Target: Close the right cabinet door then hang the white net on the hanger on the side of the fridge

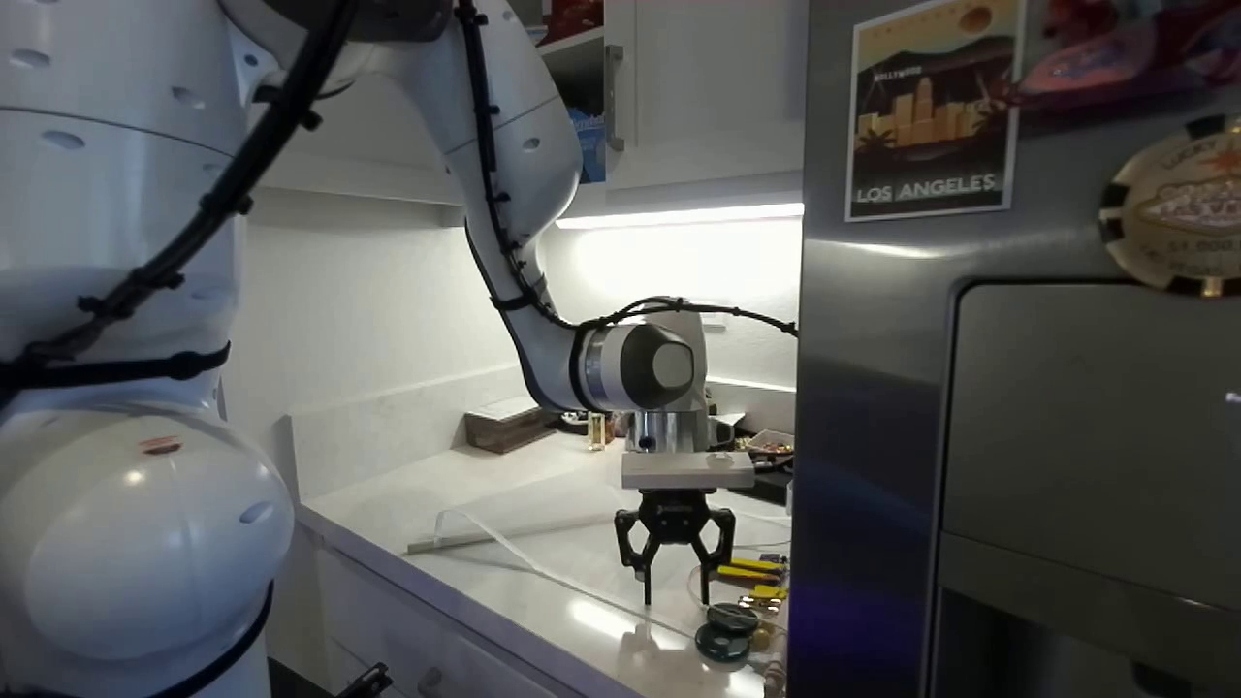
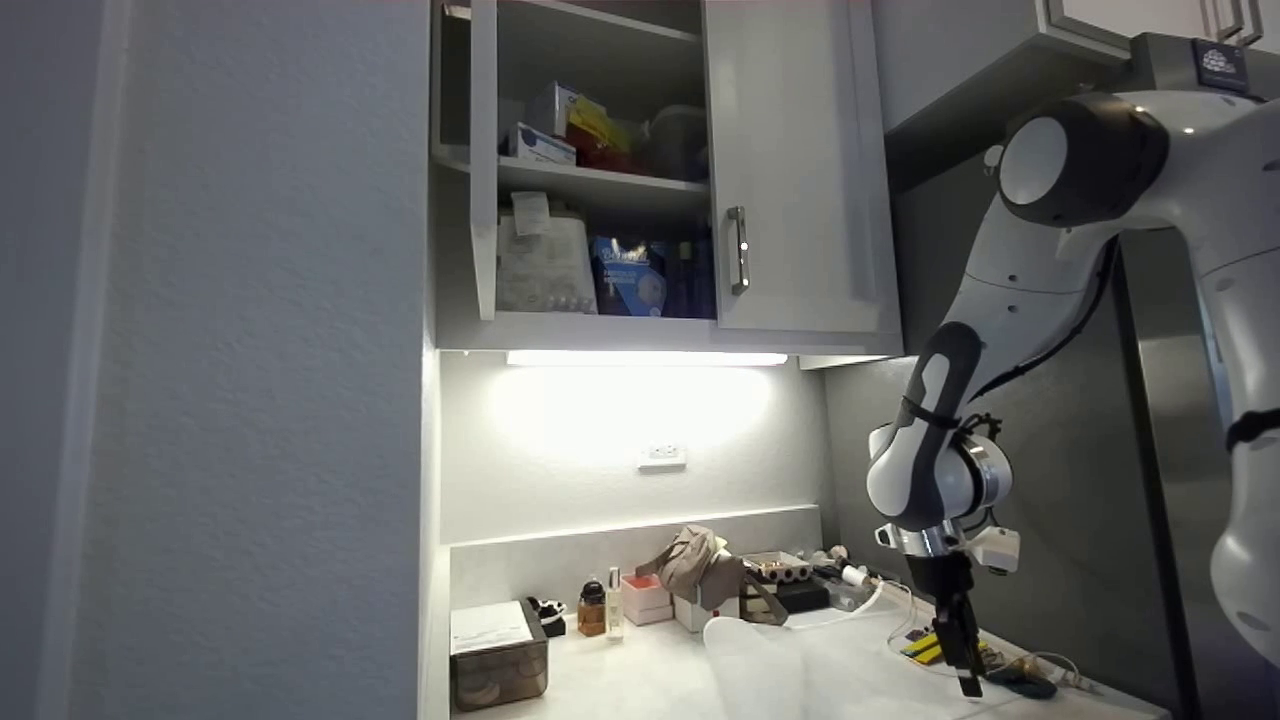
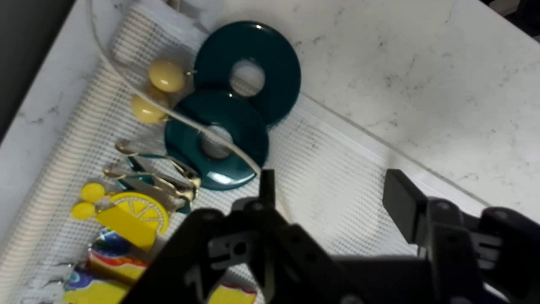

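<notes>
- My gripper (image 3: 331, 190): points down, fingers (image 3: 403, 202) spread wide, nothing held.
- White net (image 3: 320, 169): straight below, mesh showing between the fingers. Contact: can't tell.
- Its hem (image 3: 354, 135) passes under one finger, slantwise to my closing line; I'd roll the wrist before pinching. Long axis seems to run away from the fridge, along the counter (image 3: 422, 76).
- Net: limp, see-through, ribbed at the rolled end (image 3: 69, 141).
- On it: glossy dark-green rings (image 3: 234, 110), round cream beads (image 3: 167, 75), lemon-slice earring (image 3: 143, 207), thin cord (image 3: 190, 121). Likely to slide or snag on lift.
- Fridge (image 1: 873, 388): grey steel, just beside the rolled end. Small white thing (image 2: 993, 158) high up may be the hanger; too small to tell.
- Right cabinet door (image 2: 800, 170): flat white panel, metal handle (image 2: 739, 250). Looks closed; I'd call that step done. Left door (image 2: 484, 160) stands open.
</notes>
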